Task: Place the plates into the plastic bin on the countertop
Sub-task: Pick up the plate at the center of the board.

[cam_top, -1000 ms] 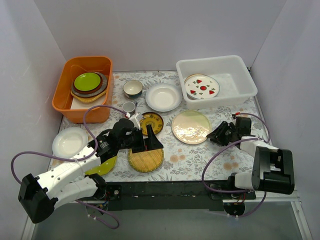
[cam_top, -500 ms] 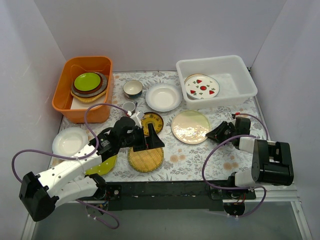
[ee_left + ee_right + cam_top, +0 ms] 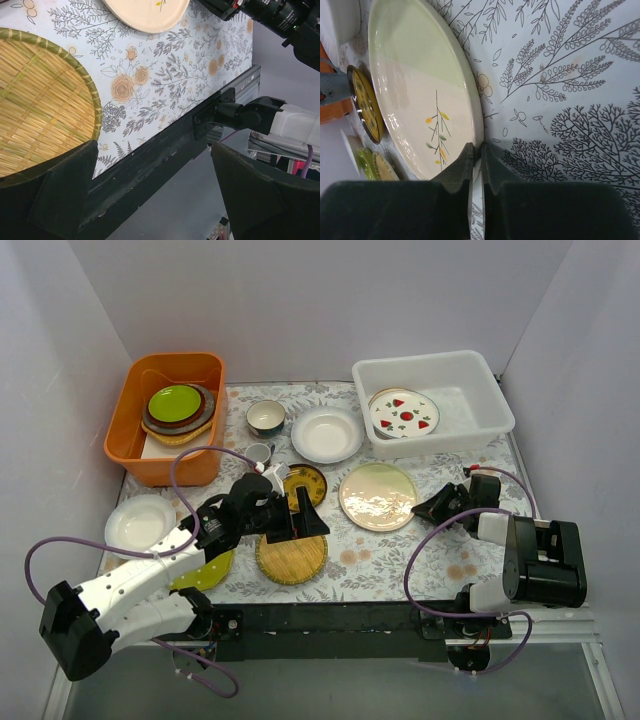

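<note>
My right gripper (image 3: 424, 508) (image 3: 476, 151) is shut on the near rim of the cream plate with the leaf sprig (image 3: 378, 496) (image 3: 420, 85), which lies on the countertop (image 3: 400, 555) at centre right. The plastic bin (image 3: 497, 392) stands behind it and holds the strawberry plate (image 3: 404, 414). My left gripper (image 3: 300, 523) (image 3: 155, 192) hangs open over the woven-straw plate (image 3: 291, 560) (image 3: 40, 100), with nothing between its fingers. A brown-and-yellow plate (image 3: 311, 483) and two white plates (image 3: 327, 433) (image 3: 139, 523) also lie on the cloth.
An orange tub (image 3: 150, 468) at the back left holds a lime plate (image 3: 174, 402) on a stack. A teal-lined bowl (image 3: 266, 417) and a small grey cup (image 3: 258, 453) stand between the tub and the white plate. A lime plate (image 3: 210, 572) lies under my left arm.
My right gripper's jaws have closed onto the rim of the leaf-sprig plate, and the plate has slid slightly to the left. The left arm has hardly moved.
</note>
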